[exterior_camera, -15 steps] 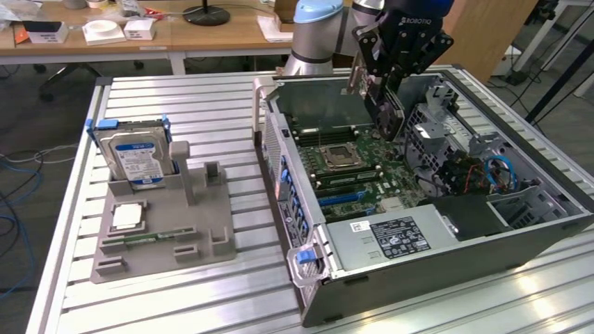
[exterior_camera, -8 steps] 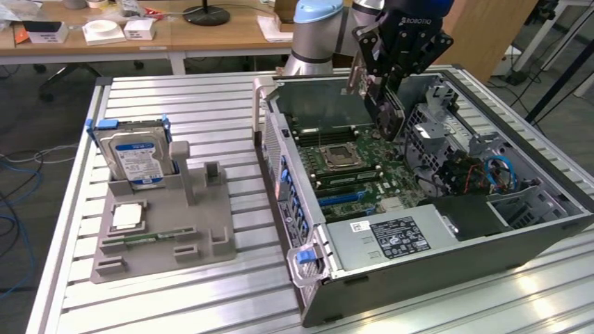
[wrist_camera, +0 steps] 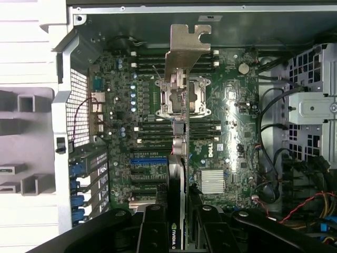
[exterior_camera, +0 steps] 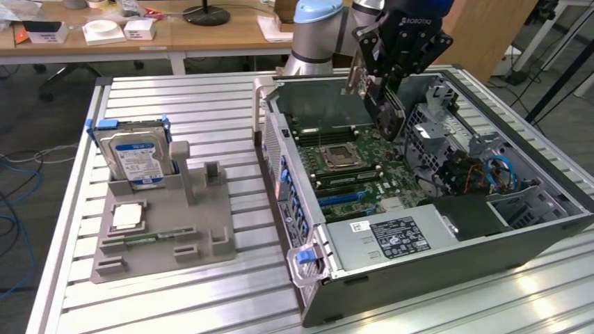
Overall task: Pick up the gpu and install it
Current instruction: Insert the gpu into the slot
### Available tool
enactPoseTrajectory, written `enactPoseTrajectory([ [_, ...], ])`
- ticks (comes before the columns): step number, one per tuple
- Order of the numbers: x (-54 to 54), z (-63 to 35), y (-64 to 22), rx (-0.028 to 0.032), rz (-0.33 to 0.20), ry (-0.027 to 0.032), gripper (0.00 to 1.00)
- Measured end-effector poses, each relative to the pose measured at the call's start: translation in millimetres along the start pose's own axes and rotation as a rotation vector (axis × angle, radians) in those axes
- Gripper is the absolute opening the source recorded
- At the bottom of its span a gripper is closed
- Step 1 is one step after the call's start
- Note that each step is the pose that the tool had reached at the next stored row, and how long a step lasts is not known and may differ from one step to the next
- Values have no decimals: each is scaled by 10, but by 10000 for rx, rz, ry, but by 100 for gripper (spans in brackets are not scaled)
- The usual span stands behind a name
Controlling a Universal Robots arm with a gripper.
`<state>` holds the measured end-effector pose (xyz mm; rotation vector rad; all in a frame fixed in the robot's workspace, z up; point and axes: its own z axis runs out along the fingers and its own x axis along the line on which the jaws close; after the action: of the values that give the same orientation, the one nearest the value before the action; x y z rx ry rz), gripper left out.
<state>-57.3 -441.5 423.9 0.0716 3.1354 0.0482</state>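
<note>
The gpu hangs upright over the open computer case, above the motherboard. My gripper is shut on its upper edge. In the wrist view the gpu is seen edge-on, a thin card running across the board, with its silver end bracket at the far end and a black cooler face with a green logo between my fingers. My gripper clamps the card from both sides. The card floats clear of the blue and black expansion slots, slightly to one side of them.
A grey fixture at the exterior view's left holds an upright hard drive, a processor chip and a memory stick. Inside the case are the processor socket, the power supply and cables.
</note>
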Motion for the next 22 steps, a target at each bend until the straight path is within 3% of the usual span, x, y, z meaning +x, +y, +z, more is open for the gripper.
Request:
enactPoseTrajectory([
  [22,0,4,0,-2,-555,17,26],
])
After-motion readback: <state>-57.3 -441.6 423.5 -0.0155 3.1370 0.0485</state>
